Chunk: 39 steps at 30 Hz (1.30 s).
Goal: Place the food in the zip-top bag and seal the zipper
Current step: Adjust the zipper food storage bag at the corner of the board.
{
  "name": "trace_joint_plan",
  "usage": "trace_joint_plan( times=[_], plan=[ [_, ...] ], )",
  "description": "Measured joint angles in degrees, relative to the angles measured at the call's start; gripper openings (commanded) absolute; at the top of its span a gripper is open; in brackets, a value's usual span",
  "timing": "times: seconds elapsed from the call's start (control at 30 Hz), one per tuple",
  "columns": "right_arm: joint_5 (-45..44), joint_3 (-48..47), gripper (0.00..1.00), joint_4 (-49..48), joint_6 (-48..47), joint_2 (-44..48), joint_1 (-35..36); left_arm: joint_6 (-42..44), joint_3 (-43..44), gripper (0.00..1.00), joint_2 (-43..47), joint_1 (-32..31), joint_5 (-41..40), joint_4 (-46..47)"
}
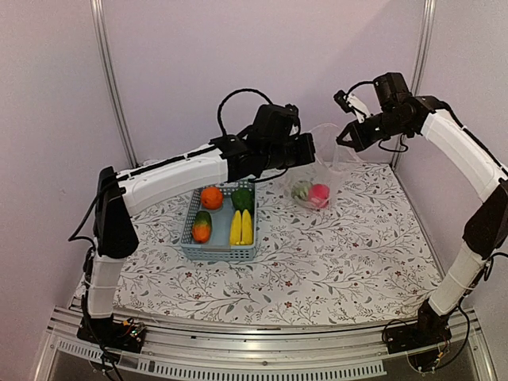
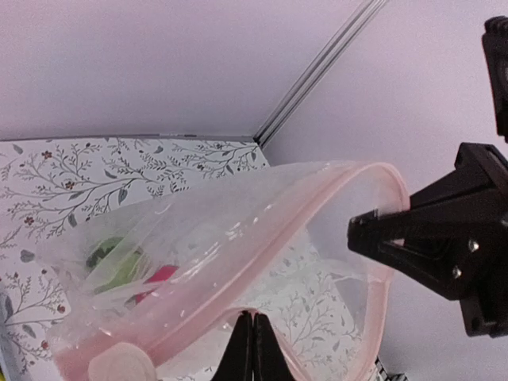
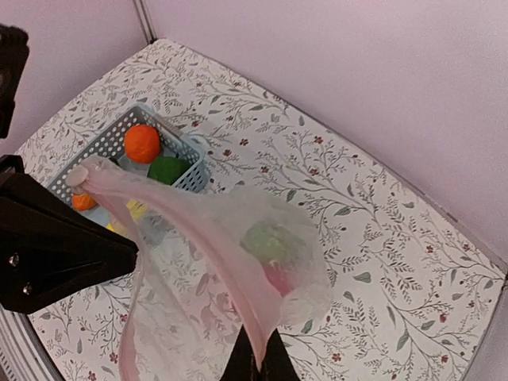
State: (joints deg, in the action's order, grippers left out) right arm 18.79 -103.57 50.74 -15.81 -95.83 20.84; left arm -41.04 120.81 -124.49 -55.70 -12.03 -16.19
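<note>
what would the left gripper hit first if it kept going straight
The zip-top bag: the left gripper pinches its rim, with clear film dead ahead. The right gripper looks off to one side, though depth is unclear.

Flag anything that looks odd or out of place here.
Nothing is spilled or damaged. One oddity: the zip-top bag is held up by its mouth, its pink zipper pinched by the left pincer and the right pincer, with only two pieces inside while four others sit in the blue basket.

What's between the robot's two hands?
The clear crinkly plastic zip-top bag, its pink zipper edge pinched by the left hand and right hand; top view shows it.
</note>
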Motion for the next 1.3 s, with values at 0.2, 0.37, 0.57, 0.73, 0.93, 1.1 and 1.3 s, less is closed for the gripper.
trace_joint_plan(
  times=[0.2, 0.37, 0.57, 0.73, 0.93, 1.1, 1.3],
  plan=[
    [-1.92, -6.27, 0.0, -3.5, 1.2, 1.99, -6.47, 7.06, 5.88, 0.0, -0.63, -0.17, 0.17, 5.09],
    [0.55, 1.64, 0.0, -4.33, 1.53, 3.5, -5.75, 8.98, 8.15, 0.01, -3.15, 0.11, 1.62, 6.03],
    [1.55, 8.41, 0.0, -3.72, 1.75, 2.1, -3.93, 5.4, 6.82, 0.39, -6.86, 0.22, 4.72, 1.73],
    [2.99, 8.41, 0.0, -4.02, 1.9, 2.23, -3.67, -1.86, -7.76, 0.42, 0.61, -0.33, 3.87, 0.55],
    [4.44, 10.71, 0.0, -4.96, 1.84, 2.56, -2.27, -7.91, -19.32, 0.48, 9.44, -1.66, 3.23, 1.51],
    [5.42, 13.27, 0.0, -5.51, 1.66, 2.56, -0.28, -10.69, -18.97, 0.45, 8.96, -1.84, 3.96, 3.06],
    [5.84, 14.43, 0.0, -6.01, 1.7, 2.75, 0.68, -14.64, -16.09, 0.38, 5.7, -1.57, 3.96, 1.29]
  ],
)
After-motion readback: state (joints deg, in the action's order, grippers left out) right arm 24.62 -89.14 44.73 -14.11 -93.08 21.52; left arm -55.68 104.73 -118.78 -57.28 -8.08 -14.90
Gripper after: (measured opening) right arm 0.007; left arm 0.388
